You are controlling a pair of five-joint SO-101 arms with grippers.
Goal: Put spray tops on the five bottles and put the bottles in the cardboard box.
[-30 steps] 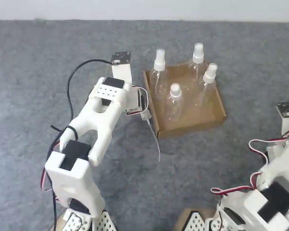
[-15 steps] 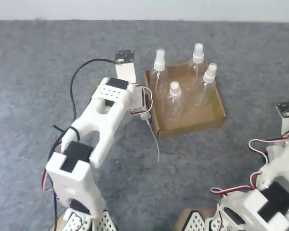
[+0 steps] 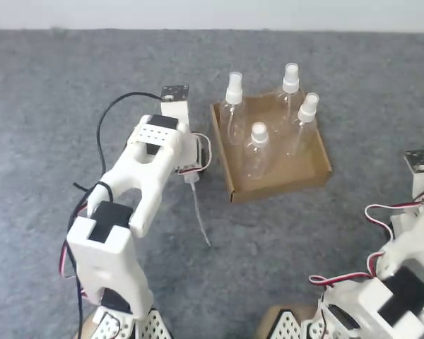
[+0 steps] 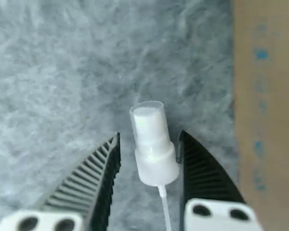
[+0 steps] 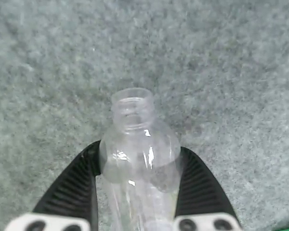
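My left gripper (image 4: 149, 136) is part open around a white spray top (image 4: 153, 149), whose thin dip tube (image 3: 200, 215) runs over the grey carpet. In the high view this gripper (image 3: 189, 173) hovers just left of the cardboard box (image 3: 318, 169). Several clear bottles with white spray tops (image 3: 257, 145) stand upright inside the box. My right gripper (image 5: 139, 151) is shut on a clear bottle (image 5: 137, 144) with a bare threaded neck, above the carpet. The right arm (image 3: 403, 282) sits at the front right of the table.
Grey carpet (image 3: 56, 106) covers the whole table. The box's brown side wall (image 4: 260, 96) runs close beside my left gripper. A black cable (image 3: 109, 116) loops off the left arm. Open carpet lies between the two arms.
My left arm has swung left, away from the box's front corner, taking the spray top and its tube with it. The right arm has not moved.
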